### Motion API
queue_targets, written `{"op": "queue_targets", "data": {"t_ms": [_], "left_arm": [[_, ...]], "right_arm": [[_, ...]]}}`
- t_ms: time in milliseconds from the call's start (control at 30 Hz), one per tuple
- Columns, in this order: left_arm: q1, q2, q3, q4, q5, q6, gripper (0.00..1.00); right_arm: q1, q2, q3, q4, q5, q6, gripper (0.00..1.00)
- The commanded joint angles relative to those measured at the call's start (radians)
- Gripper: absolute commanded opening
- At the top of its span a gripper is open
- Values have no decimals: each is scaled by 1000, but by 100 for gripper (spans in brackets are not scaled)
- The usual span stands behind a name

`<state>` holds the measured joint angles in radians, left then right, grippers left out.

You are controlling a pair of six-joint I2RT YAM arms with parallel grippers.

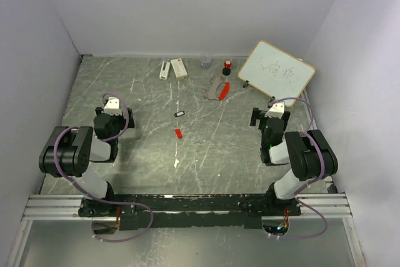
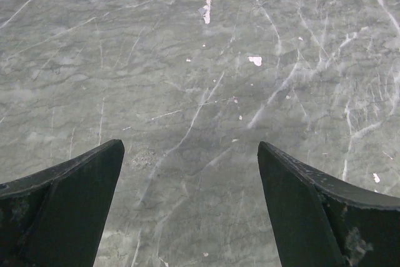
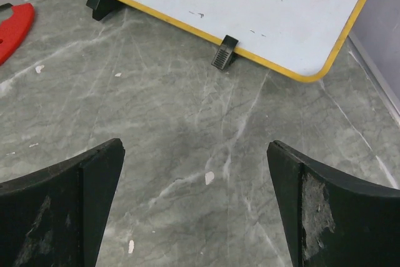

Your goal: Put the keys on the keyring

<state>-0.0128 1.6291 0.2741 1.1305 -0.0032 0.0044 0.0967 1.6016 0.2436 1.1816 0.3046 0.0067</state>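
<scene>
A grey marbled bench [image 1: 144,154] is seen from above, with two robot arms mounted at its near edge: a left arm [image 1: 72,151] and a right arm [image 1: 306,154].

Two small keys lie near the middle of the bench, apart from each other. One is a black-tagged key [image 1: 179,114]. The other is a red-tagged key [image 1: 179,133], a little closer to the near edge.

One keyring [image 1: 214,85], with a curved grey piece and a red oblong fob [image 1: 223,90], lies toward the far edge, right of centre. It is well apart from both keys.

The left gripper [image 2: 190,204] sits over bare bench by the left edge, fingers spread wide and grasping nothing. The right gripper [image 3: 195,204], by the right edge, is likewise spread wide and empty. It faces one whiteboard [image 3: 250,4] propped in the far right corner.

Along the far edge sit two white oblong blocks [image 1: 179,67], one small grey cup [image 1: 205,62] and one red-capped black cylinder [image 1: 227,65].
</scene>
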Motion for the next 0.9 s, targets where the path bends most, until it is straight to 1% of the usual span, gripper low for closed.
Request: {"op": "queue_targets", "data": {"t_ms": [0,867], "left_arm": [[5,1,11,41,8,8,100],[5,1,11,41,8,8,100]], "right_arm": [[-10,6,-7,48,-11,5,100],[-11,8,-12,66,-7,-2,100]]}}
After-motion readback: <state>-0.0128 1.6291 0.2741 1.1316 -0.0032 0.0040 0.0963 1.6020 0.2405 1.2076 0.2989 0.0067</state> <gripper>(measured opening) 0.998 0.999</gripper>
